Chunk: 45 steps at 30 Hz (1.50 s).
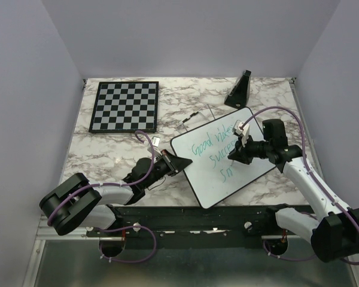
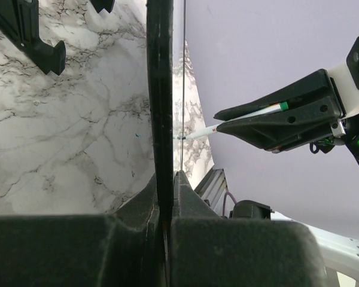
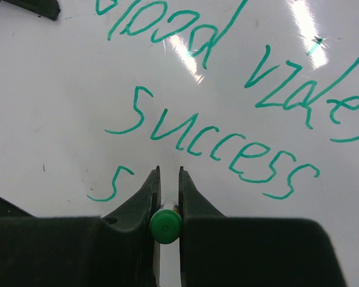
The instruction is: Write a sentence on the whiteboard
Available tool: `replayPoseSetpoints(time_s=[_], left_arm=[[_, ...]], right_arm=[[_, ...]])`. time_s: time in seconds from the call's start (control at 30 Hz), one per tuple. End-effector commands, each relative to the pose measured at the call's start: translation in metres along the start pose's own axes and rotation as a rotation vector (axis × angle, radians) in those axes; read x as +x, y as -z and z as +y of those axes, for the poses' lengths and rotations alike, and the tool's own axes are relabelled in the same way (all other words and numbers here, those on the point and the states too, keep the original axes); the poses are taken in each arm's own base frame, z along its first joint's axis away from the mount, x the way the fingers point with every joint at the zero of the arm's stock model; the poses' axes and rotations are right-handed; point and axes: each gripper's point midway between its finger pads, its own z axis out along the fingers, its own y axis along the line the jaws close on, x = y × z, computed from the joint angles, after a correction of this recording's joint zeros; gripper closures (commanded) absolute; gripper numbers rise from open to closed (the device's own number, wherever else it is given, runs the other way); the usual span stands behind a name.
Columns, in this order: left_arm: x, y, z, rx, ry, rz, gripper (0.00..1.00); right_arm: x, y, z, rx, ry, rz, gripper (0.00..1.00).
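From above. Likely trouble: shifting of the whiteboard [image 1: 210, 186] above the marble table [image 1: 107, 156] under a sideways push of the pen, leaving crooked letters. Guarded against only by the left gripper [image 1: 177, 162], pressed together on the board's left edge. Held askew at centre-right, clear of the table, glossy white, round-cornered, thinly rimmed in black. Carries the sentence [image 1: 212, 150] in teal, two lines done and a third barely begun, beneath the right gripper [image 1: 234, 154]. Farther back, well apart: a matte checkered chessboard [image 1: 124, 106] and a black wedge-shaped stand [image 1: 238, 89].

From the left wrist. Shows the board edge-on between dark, grainy jaws closed tight on it. Thin and slick, so prone to slipping out. Opposite, a marker [image 2: 251, 115], slim white barrel with a green band, pinched in the other arm's black angular fingers [image 2: 287, 122]. Tip at or just beside the board face; cannot tell which.

From the right wrist. Jaws nearly together on the marker's round green end. Smooth plastic, so apt to twist or creep in the grip and thin the strokes. Fresh ink on a shiny, glare-streaked surface: smearing likely on any brush from the fingers. Only an "S" of the third line visible, the rest hidden.
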Motion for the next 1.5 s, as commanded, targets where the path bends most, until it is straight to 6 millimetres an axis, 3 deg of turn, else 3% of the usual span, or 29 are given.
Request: replayPoseSetpoints(time_s=[0.0,0.27,0.73,0.83,1.1,1.47], left_arm=[[-0.013,0.0,-0.031,0.117,-0.034,-0.052,1.0],[-0.014,0.0,-0.031,0.117,-0.034,-0.056,1.0],[-0.013,-0.001,-0.031,0.118,-0.034,-0.053,1.0],[-0.013,-0.001,-0.031,0.119,-0.033,-0.054,1.0],[-0.014,0.0,-0.032,0.121,-0.033,-0.054,1.0],[-0.014,0.001,-0.033,0.125,-0.034,-0.056,1.0]], right_arm=[[-0.002,0.005,-0.012,0.059,-0.002,-0.005,0.99],[0.02,0.005,0.006,-0.029,-0.004,0.066,0.99],[0.039,0.006,0.02,-0.097,-0.009,0.129,0.99],[0.035,0.007,0.019,-0.091,-0.004,0.121,0.99],[-0.015,0.017,0.007,-0.034,0.019,-0.043,0.99],[-0.015,0.007,0.004,-0.051,-0.009,-0.08,0.99]])
